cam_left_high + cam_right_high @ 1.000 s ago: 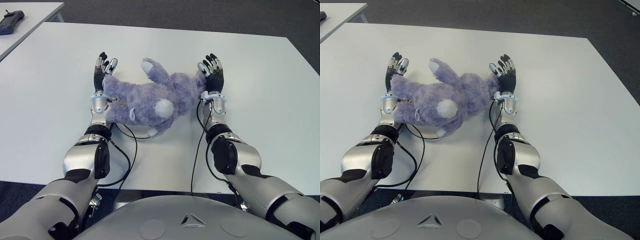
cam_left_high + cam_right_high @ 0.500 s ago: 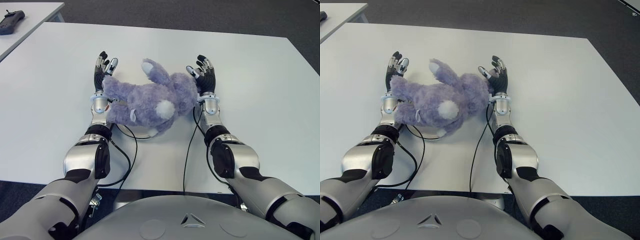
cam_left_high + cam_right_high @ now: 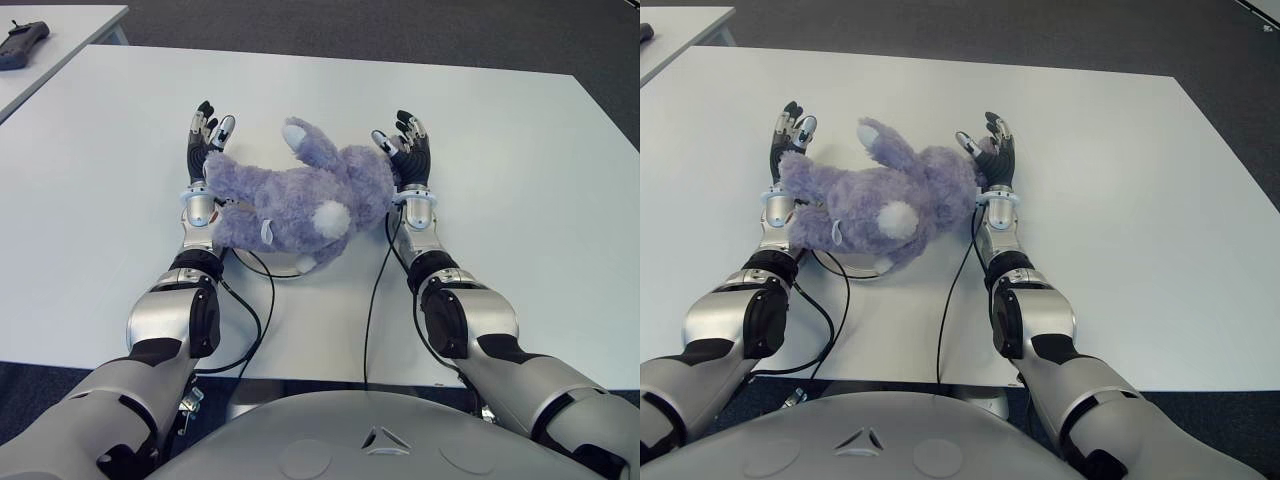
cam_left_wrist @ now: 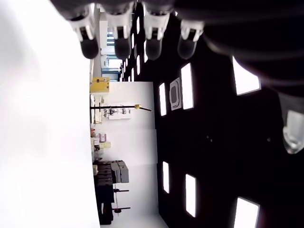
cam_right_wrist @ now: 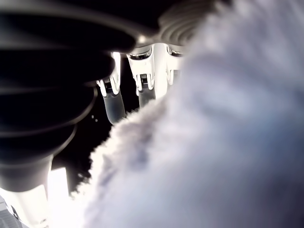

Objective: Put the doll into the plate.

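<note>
Table (image 3: 520, 150), white and wide, fills most of both eye views, and the robot's two arms reach forward across it. Between them lies the doll (image 3: 300, 195), a purple plush rabbit, stretched crosswise with its long axis running from one hand to the other. One paw points away from the robot and a white tail faces up. Under the doll's near edge a thin pale curve shows, which looks like the rim of the plate (image 3: 285, 271); most of it is hidden, so how fully the doll sits on it cannot be told.

The left hand (image 3: 205, 150) is at the doll's left end, fingers straight and spread, gripping nothing, though the plush touches its palm side. The right hand (image 3: 408, 152) is pressed against the doll's right end, fingers extended and loosely fanned rather than closed; its wrist view shows fur right against the palm. Both hands are equally near, flanking the doll from opposite sides.
</note>
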